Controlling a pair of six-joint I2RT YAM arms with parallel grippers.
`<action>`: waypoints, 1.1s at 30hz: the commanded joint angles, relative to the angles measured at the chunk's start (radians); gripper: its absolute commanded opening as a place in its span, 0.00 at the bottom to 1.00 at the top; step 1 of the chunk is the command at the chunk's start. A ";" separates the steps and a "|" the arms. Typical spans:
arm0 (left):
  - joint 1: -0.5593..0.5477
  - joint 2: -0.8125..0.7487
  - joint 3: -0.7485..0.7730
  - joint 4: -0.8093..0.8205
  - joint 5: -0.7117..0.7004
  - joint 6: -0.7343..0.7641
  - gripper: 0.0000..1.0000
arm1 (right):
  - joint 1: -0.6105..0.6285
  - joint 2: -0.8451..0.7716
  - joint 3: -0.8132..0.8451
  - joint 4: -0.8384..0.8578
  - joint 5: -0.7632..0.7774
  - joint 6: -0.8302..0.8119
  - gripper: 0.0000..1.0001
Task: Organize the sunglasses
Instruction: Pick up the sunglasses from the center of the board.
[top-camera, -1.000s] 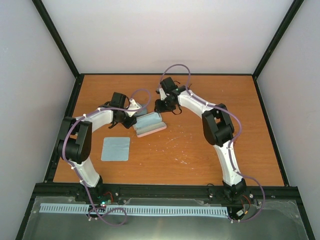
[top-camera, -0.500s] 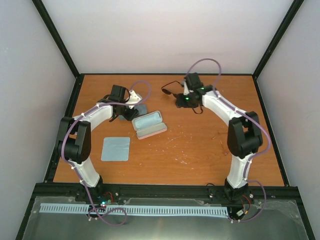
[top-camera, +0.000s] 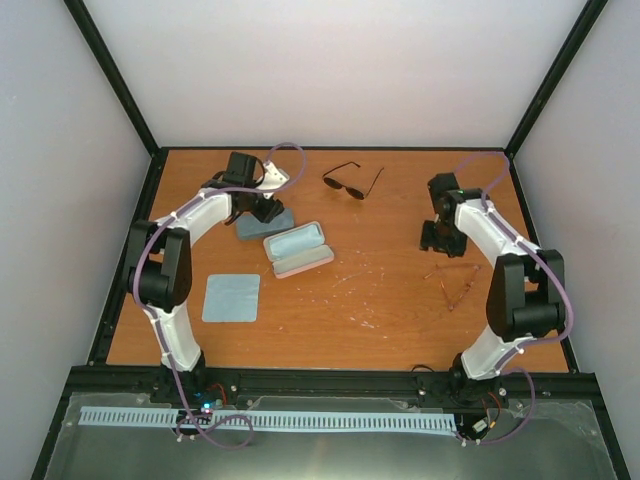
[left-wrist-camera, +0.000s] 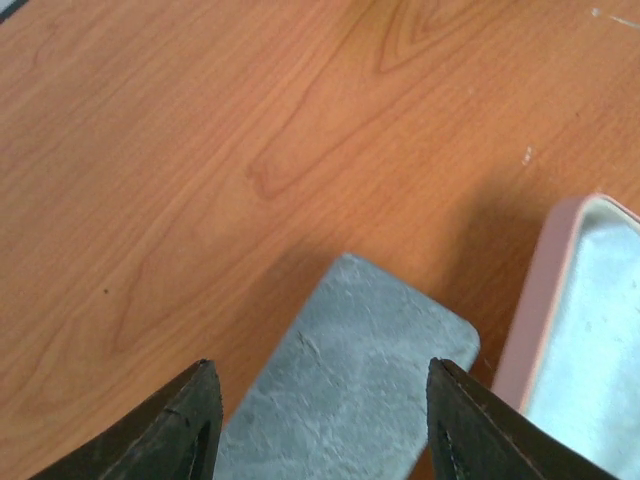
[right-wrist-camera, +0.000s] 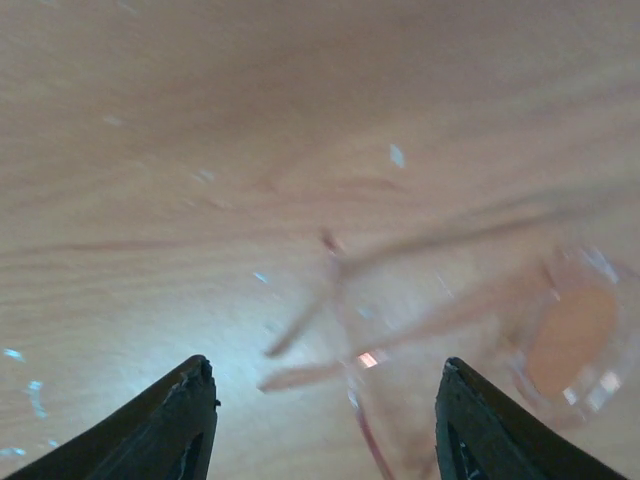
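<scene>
The black sunglasses lie unfolded at the back middle of the table, with no gripper near them. A pale reddish see-through pair lies at the right; in the right wrist view this pair is blurred, just beyond my fingers. My right gripper hovers just behind its back end, open and empty. My left gripper is open above a closed blue-grey case, its fingers on either side without touching.
An open pink case with a pale blue lining lies right of the blue-grey case. A light-blue cloth lies flat at the front left. Black frame rails edge the wooden table.
My right arm swung from the back middle to the right side, leaving the black sunglasses on the table. My left gripper drew back slightly over the blue-grey case. Both grippers opened wider.
</scene>
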 joint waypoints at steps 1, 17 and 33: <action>0.009 0.042 0.089 -0.028 0.017 0.010 0.56 | -0.037 -0.081 -0.035 -0.193 0.043 0.129 0.58; 0.024 0.080 0.101 -0.019 0.037 0.011 0.55 | -0.201 -0.239 -0.192 -0.306 0.106 0.306 0.39; 0.024 0.098 0.119 -0.027 0.022 0.003 0.55 | -0.251 -0.162 -0.272 -0.139 0.002 0.271 0.34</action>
